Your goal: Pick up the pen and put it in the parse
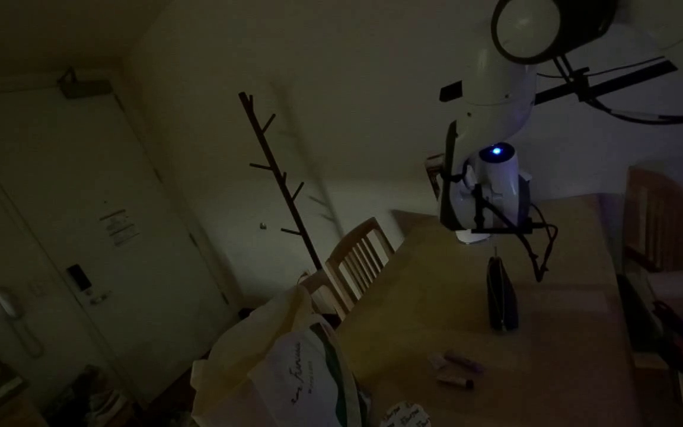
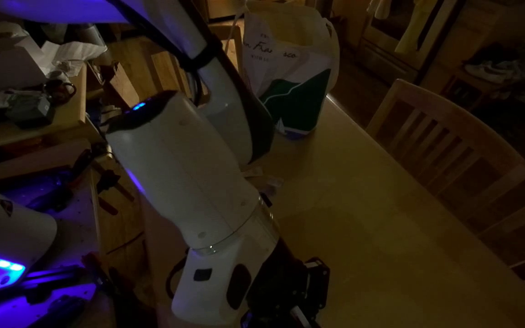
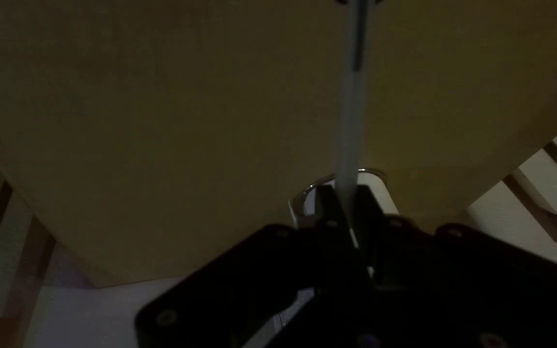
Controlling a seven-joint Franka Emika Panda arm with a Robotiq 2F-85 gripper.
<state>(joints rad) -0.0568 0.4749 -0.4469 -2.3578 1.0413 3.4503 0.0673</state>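
My gripper (image 3: pixel 347 193) is shut on a slim whitish pen (image 3: pixel 351 125) with a dark stripe toward its far end. The pen runs up from between the black fingertips to the top edge of the wrist view, where two small dark spots beside it cannot be identified. In an exterior view the parse (image 1: pixel 501 296), a narrow black pouch with a zip, rests on the wooden table. A thin light tip, probably the pen, appears right at the pouch's far end; whether it is inside or above cannot be told. The gripper's dark body shows low in an exterior view, partly cut off.
Small marker-like items (image 1: pixel 455 381) lie on the table (image 1: pixel 412 302) nearer that camera than the pouch. A white object with a shiny rim (image 3: pixel 375 186) stands behind the fingers. A large paper bag (image 2: pixel 290 68) and wooden chairs (image 2: pixel 445 132) flank the table. The room is dim.
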